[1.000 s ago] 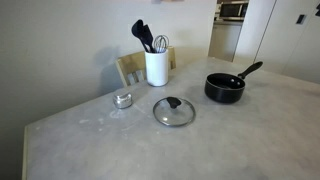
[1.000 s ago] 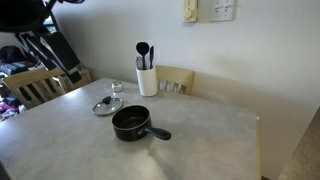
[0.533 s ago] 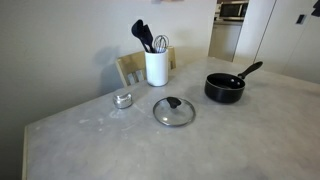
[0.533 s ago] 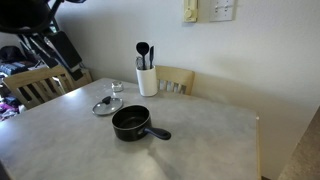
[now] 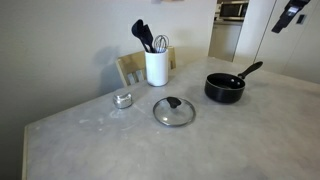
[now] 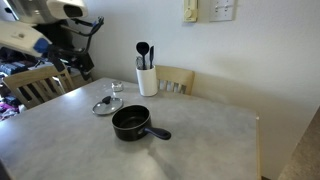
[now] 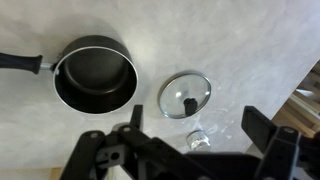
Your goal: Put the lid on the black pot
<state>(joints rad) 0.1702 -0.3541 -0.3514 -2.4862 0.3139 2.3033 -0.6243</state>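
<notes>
since the gripper [image 7: 195, 128] hangs high, jaws wide apart and empty, it should descend onto the lid [image 7: 186, 95] lying flat on the surface [image 7: 250, 50] well off to one side of it and pinch the knob [image 7: 188, 101] squarely; the pot [image 7: 95, 78] sits just beside the lid, handle [image 7: 20, 62] pointing away.

Pale grey surface [image 7: 200, 40] w/ faint mottled, stone-like speckle. In wrist view the black pot [image 7: 95, 78], off to one side of the end effector [image 7: 195, 118], is matte black in & out, handle incl. Nearer the end effector, the lid [image 7: 185, 94]: clear glass, silver metal rim, black knob. The end effector is black. Small round object [image 5: 123, 99]: shiny silver. Plain white utensil holder [image 5: 156, 68], black utensils [image 5: 143, 35]. Light-wood chair [image 5: 130, 68]. Plain off-white wall [image 5: 60, 40].
</notes>
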